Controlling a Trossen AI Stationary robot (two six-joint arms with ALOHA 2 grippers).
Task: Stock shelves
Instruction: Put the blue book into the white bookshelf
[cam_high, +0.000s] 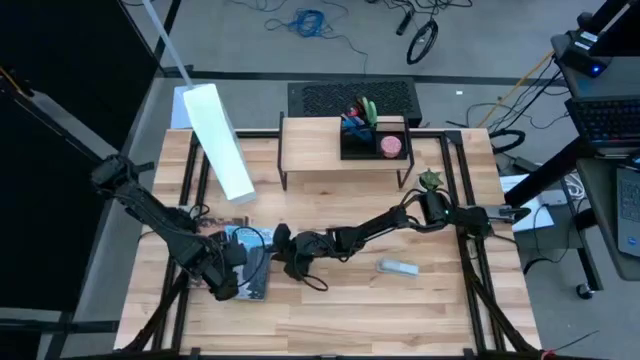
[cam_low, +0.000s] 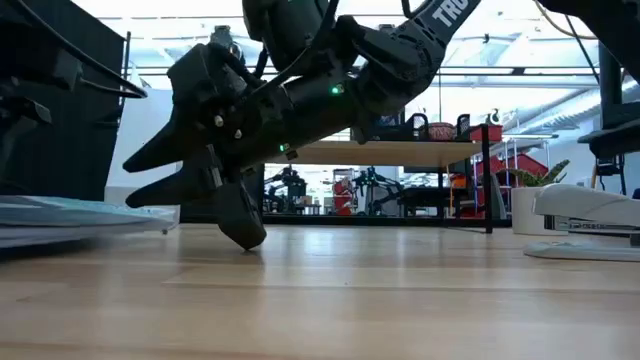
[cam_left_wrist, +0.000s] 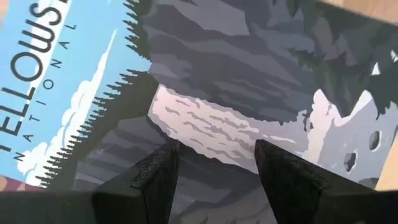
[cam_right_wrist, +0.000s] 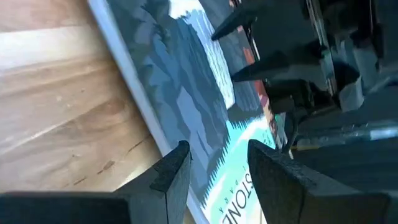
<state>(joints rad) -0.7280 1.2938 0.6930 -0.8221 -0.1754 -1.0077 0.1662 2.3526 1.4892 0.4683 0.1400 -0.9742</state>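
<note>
L to R, high view: left gripper (cam_high: 238, 275) over a Yellowstone book (cam_high: 252, 262) lying flat at table's front-left, fingers spread. Right gripper (cam_high: 283, 252) at book's right edge, fingers apart, nothing pinched. Shelves (cam_high: 310, 147) at table's back centre, w/ black organizer (cam_high: 372, 140) on top; stapler (cam_high: 398, 267) front-right.

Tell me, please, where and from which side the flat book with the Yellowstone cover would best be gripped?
Probably by its long edge facing the table's middle. The book lies flat on the table, so there is no upright part to pinch. The right gripper already faces that edge with fingers open, while the left gripper hangs open over the cover; a low, sideways approach fits.
</note>
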